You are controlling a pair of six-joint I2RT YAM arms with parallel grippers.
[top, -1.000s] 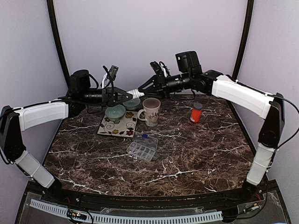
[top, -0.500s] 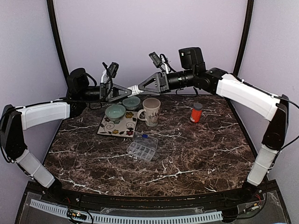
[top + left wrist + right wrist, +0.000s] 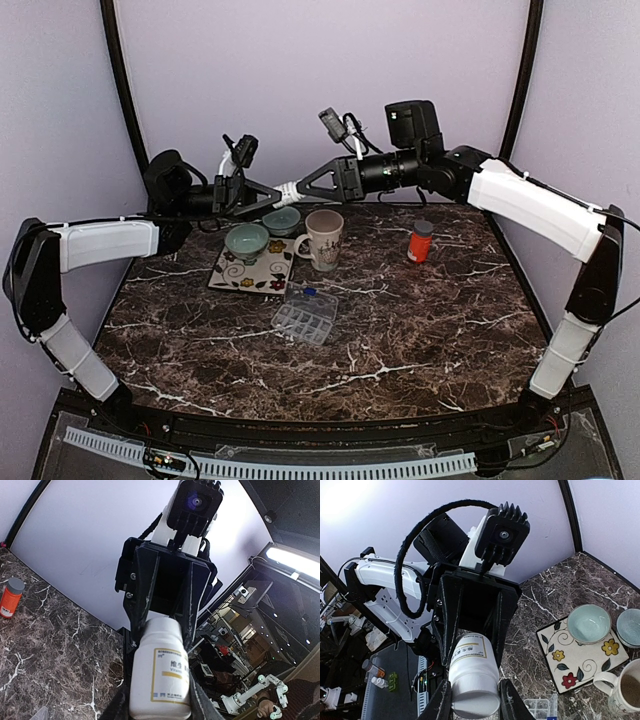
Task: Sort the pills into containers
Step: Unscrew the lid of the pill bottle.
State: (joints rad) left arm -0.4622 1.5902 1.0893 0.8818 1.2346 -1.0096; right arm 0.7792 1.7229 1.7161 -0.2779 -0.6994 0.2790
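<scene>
Though the top view gives only a white sliver between the grippers, both wrist views show a labelled white bottle (image 3: pixel 161 672). A clear pill box (image 3: pixel 305 315) lies before the mug (image 3: pixel 322 238), contents unclear. Left of the mug, bowls (image 3: pixel 246 240) sit on a tile (image 3: pixel 250 272); right, an orange bottle (image 3: pixel 421 241). Above the mug, the left gripper (image 3: pixel 274 194), part-closed, clamps the white bottle's body, the right gripper (image 3: pixel 300 186) its cap.

The only writing that can be partly read is on the label (image 3: pixel 170 677) of the white bottle (image 3: pixel 161 645), seen from the left wrist. It has large Chinese characters that look like "维生", and under them a Latin word beginning "Vita". The smaller lines are too small to read. From the right wrist the same label (image 3: pixel 468 652) is blurred. The orange bottle (image 3: pixel 10 597) has a pale label, which is not readable.
</scene>
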